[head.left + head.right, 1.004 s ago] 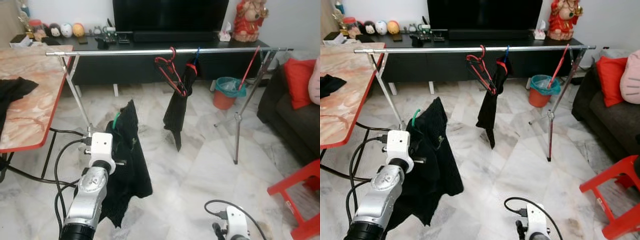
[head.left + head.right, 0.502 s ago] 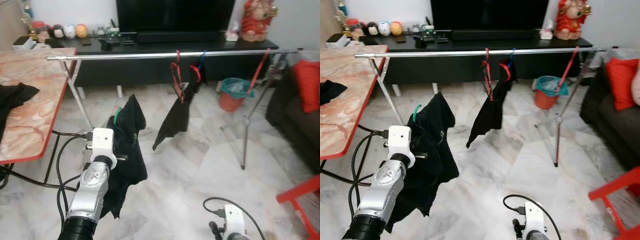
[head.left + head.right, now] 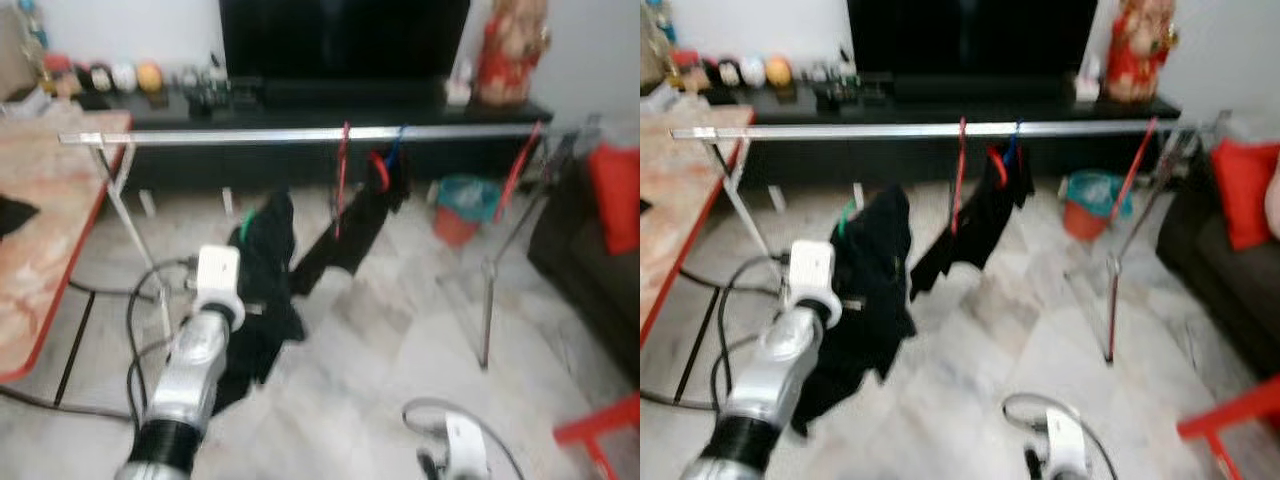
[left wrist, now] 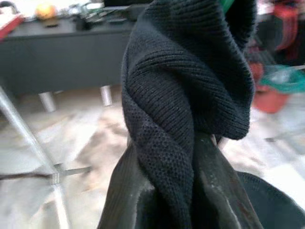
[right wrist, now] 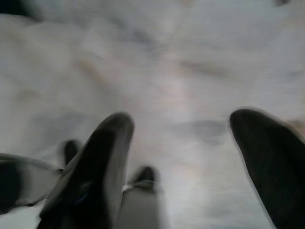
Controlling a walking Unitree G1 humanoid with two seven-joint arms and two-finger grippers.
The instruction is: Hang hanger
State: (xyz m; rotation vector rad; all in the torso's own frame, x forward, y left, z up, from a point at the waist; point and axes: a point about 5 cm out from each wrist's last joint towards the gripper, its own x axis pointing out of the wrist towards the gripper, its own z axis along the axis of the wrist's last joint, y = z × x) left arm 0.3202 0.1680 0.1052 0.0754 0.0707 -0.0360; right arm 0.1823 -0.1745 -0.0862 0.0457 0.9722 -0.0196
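My left gripper (image 4: 186,157) is shut on a black garment (image 3: 262,265) that hangs on a green hanger (image 3: 247,214), whose hook tip pokes out at the garment's top. It is held below and in front of the silver clothes rail (image 3: 300,135). On the rail hang a red hanger (image 3: 341,170), a second black garment (image 3: 350,230) on a blue-hooked hanger, and another red hanger (image 3: 515,165) further right. My right gripper (image 5: 183,157) hangs low over the marble floor, open and empty.
A marble-topped table with a red edge (image 3: 45,230) stands at the left. Behind the rail is a black TV cabinet (image 3: 300,110). A teal and orange bin (image 3: 462,205), a dark sofa with a red cushion (image 3: 610,200) and a red stool (image 3: 600,435) are at the right.
The views have shifted and blurred as the camera moved. My left arm with the black garment now sits higher and nearer the rail. The hung black garment swings left.
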